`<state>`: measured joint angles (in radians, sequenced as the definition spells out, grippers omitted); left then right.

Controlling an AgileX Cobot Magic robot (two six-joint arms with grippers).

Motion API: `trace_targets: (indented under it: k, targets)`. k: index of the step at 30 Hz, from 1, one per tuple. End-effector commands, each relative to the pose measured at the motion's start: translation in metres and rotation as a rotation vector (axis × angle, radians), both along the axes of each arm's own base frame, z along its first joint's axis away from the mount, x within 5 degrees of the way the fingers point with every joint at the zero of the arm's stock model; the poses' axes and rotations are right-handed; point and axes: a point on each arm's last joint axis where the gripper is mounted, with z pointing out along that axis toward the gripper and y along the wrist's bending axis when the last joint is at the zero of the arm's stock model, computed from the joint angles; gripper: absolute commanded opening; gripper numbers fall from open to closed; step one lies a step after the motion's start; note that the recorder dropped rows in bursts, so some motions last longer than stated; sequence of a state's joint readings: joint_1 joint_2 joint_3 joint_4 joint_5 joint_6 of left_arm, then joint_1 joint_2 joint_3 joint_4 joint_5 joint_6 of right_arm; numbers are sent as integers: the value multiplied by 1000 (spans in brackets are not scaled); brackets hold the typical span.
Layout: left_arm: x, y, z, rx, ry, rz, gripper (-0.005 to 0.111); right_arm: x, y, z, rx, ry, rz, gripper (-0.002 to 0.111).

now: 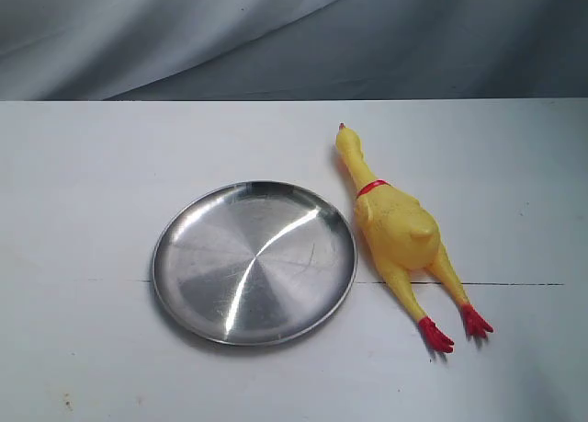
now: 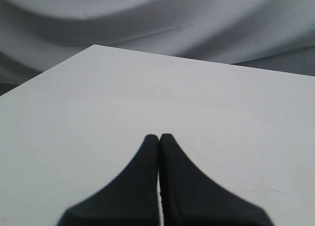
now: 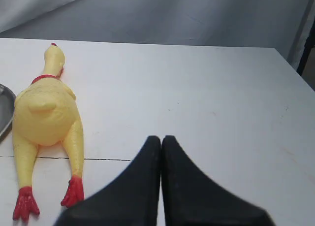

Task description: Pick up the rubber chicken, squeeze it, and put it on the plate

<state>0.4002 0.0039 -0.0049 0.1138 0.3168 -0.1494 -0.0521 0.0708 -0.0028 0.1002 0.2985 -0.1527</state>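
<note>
One rubber chicken [image 1: 397, 224], one plate [image 1: 253, 264]

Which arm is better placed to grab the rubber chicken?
The right. The chicken lies right of the plate, close ahead of the right end effector; the left end effector faces only table.

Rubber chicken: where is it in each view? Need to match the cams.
Exterior view: rubber chicken lies just right of the plate, head toward the far edge.
Left wrist view: not in it.
Right wrist view: whole body shows, beside a sliver of the plate's rim.
Shared landmark: the dark seam in the table, running under the chicken's legs in both views that show it.
</note>
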Motion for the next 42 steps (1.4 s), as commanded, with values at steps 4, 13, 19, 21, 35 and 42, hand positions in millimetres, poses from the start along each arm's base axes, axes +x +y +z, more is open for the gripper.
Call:
trace_targets:
  k: [4, 13, 19, 21, 35, 42]
  targets:
    - [0, 0, -1, -4, -5, 4, 0, 0, -1, 0, -6, -6, -8, 0]
    - [0, 0, -1, -4, -5, 4, 0, 0, -1, 2, -8, -27, -10, 0]
    - [0, 0, -1, -4, -5, 4, 0, 2, -4, 36, 5, -415, -53, 0]
    - [0, 0, -1, -4, -5, 4, 0, 0, -6, 46, -1, -520, -64, 0]
    - [0, 0, -1, -4, -5, 4, 0, -14, -11, 90, 115, -827, -118, 0]
    - [0, 0, -1, -4, -5, 4, 0, 0, -5, 153, 120, -611, -54, 0]
